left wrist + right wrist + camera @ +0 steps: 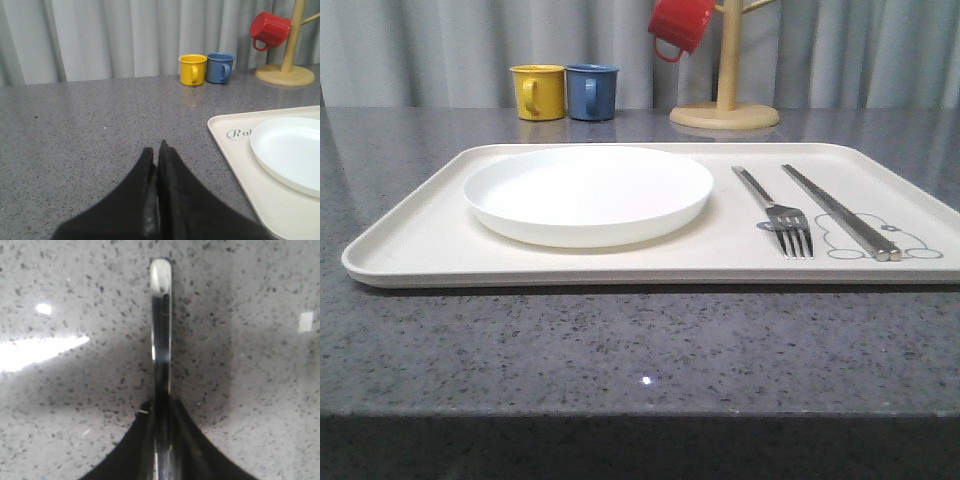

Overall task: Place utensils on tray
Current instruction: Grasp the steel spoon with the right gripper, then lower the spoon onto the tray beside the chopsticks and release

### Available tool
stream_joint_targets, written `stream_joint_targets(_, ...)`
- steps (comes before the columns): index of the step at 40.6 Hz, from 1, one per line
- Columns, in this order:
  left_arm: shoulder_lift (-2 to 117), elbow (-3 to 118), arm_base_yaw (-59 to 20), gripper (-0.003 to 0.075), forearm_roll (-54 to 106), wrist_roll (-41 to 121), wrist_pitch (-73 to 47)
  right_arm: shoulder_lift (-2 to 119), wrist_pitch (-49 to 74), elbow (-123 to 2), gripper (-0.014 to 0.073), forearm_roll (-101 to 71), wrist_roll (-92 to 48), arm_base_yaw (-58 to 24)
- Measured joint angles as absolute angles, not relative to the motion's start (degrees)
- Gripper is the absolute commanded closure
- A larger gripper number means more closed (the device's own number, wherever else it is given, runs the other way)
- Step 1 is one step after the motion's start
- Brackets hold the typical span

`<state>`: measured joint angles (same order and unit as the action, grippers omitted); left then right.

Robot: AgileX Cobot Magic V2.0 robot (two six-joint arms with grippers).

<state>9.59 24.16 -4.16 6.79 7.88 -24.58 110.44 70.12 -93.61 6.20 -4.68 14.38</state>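
The cream tray (420, 240) lies on the grey stone table, and its right half holds a silver fork (775, 212) and a pair of flat metal chopsticks (840, 212) side by side. In the right wrist view my right gripper (160, 406) is shut on a slender shiny metal handle (161, 315) with a rounded end, held above the speckled tabletop. Its other end is hidden between the fingers, so it looks like the spoon. My left gripper (157, 150) is shut with nothing in it, over bare table beside the tray's (235, 150) left edge.
A white round plate (588, 195) fills the tray's left half. Behind the tray stand a yellow mug (539, 92) and a blue mug (591, 91). A red mug (680, 25) hangs on a wooden mug tree (727, 100). A grey curtain closes off the back.
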Motion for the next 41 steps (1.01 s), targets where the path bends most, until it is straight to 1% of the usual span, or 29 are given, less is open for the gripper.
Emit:
stream_joint_targets(8, 9.59, 24.16, -4.16, 0.0739, 6.79, 7.88, -24.58, 105.76, 70.12, -93.41, 0.065, 3.24, -3.58, 14.38)
stream_joint_targets(13, 9.59, 24.16, -4.16, 0.0739, 6.79, 7.88, -24.58, 101.29, 70.34, -93.41, 0.065, 2.71, -1.98, 12.66)
stream_joint_targets(19, 9.59, 24.16, -4.16, 0.0739, 6.79, 7.88, -24.58, 96.63, 70.68, -93.41, 0.065, 2.46, 2.04, 7.0)
stream_joint_targets(22, 9.59, 24.16, -4.16, 0.0739, 6.79, 7.88, -24.58, 94.93, 70.8, -93.41, 0.065, 2.48, 4.81, 2.7)
stream_joint_targets(33, 9.59, 24.16, -4.16, 0.0739, 6.79, 7.88, -24.58, 95.56, 71.15, -93.41, 0.065, 1.2, 11.51, -10.68)
stream_joint_targets(37, 9.59, 24.16, -4.16, 0.0739, 6.79, 7.88, -24.58, 97.24, 71.15, -93.41, 0.065, 0.86, 12.9, -13.25)
stream_joint_targets(41, 9.59, 24.16, -4.16, 0.0739, 6.79, 7.88, -24.58, 98.9, 71.15, -93.37, 0.065, 0.68, 13.75, -13.86)
